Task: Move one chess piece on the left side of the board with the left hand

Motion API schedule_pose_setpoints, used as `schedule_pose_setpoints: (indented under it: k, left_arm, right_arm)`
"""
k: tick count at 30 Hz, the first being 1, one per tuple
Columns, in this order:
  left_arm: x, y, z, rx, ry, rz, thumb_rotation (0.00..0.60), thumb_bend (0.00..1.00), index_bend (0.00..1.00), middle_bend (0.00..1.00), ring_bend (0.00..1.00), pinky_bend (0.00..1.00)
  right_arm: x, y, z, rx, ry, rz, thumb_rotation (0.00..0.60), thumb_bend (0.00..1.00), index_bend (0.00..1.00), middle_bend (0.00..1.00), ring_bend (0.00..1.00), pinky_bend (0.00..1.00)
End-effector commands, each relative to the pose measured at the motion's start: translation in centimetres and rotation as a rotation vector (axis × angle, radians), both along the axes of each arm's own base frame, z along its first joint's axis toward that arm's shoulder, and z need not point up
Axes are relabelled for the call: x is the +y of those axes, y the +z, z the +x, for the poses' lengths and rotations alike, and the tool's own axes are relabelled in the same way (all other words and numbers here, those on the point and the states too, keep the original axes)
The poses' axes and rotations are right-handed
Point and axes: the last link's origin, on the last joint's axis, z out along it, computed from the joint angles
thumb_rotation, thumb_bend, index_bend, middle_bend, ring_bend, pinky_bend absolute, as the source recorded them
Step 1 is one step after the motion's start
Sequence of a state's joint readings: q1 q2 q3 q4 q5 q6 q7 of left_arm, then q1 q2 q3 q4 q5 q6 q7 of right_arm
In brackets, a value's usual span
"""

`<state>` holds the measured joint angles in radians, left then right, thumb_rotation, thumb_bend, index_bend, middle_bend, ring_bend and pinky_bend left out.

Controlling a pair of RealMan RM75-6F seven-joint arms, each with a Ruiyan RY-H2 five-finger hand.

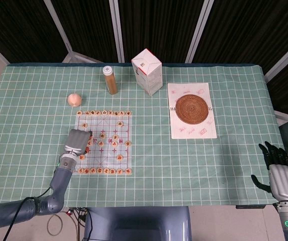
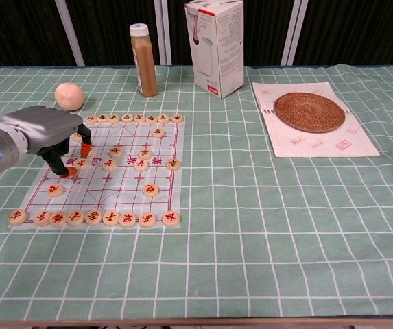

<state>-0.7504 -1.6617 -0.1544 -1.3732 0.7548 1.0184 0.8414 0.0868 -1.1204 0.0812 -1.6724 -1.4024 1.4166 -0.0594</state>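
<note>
1. I see the table under a green cloth with a white grid (image 2: 285,226); everything stands on this cloth.
2. The translucent chess board sheet with red lines (image 2: 124,181) lies on the left part of the table. Round pale wooden chess pieces with red and dark characters stand on it, with one full row along the near edge (image 2: 93,218) and one along the far edge.
3. Behind the board stands a white and red carton box (image 2: 217,44), and just left of it a tall bottle with brown content and a white cap (image 2: 143,60).
4. To the right lies a white paper notebook with red stamps (image 2: 333,140), and a round brown woven coaster (image 2: 309,112) rests on it.
5. My left hand (image 2: 49,133), grey with orange fingertips (image 2: 85,149), is over the left side of the board. The fingers point down among the pieces there; I cannot tell if they pinch one.
6. My right hand (image 1: 279,173) is at the right edge of the table, well apart from the board, with dark fingers spread and holding nothing.
7. A small peach-coloured ball (image 2: 69,96) sits beyond the far left corner of the board.
</note>
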Motion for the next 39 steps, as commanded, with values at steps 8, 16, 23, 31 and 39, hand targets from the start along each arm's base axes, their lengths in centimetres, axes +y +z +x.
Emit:
schedule_pose_setpoints:
  k: [8, 16, 23, 31, 39]
  left_arm:
    - [0.03, -0.25, 0.05, 0.004, -0.001, -0.002, 0.600, 0.28, 0.46, 1.00, 0.98, 0.96]
    - [0.17, -0.09, -0.13, 0.009, 0.000, 0.001, 0.600, 0.29, 0.47, 1.00, 0.98, 0.96]
    - [0.07, -0.50, -0.21, 0.013, 0.002, -0.008, 0.600, 0.30, 0.47, 1.00, 0.98, 0.96]
    - [0.01, -0.44, -0.36, 0.011, 0.003, -0.003, 0.600, 0.32, 0.49, 1.00, 0.98, 0.96]
    - [0.29, 0.40, 0.52, -0.032, -0.013, 0.024, 0.600, 0.33, 0.49, 1.00, 0.98, 0.96]
  right_arm:
    - [0.01, 0.00, -0.01, -0.003, -0.003, 0.001, 0.600, 0.34, 0.00, 0.00, 0.00, 0.00]
    - [0.01, -0.02, 0.00, -0.004, -0.004, 0.001, 0.600, 0.34, 0.00, 0.00, 0.00, 0.00]
    - [0.03, -0.02, 0.03, -0.005, -0.002, 0.001, 0.600, 0.34, 0.00, 0.00, 0.00, 0.00]
    - [0.09, -0.05, 0.08, -0.014, -0.003, 0.000, 0.600, 0.34, 0.00, 0.00, 0.00, 0.00]
    - [0.10, -0.05, 0.08, -0.017, -0.004, 0.001, 0.600, 0.34, 0.00, 0.00, 0.00, 0.00]
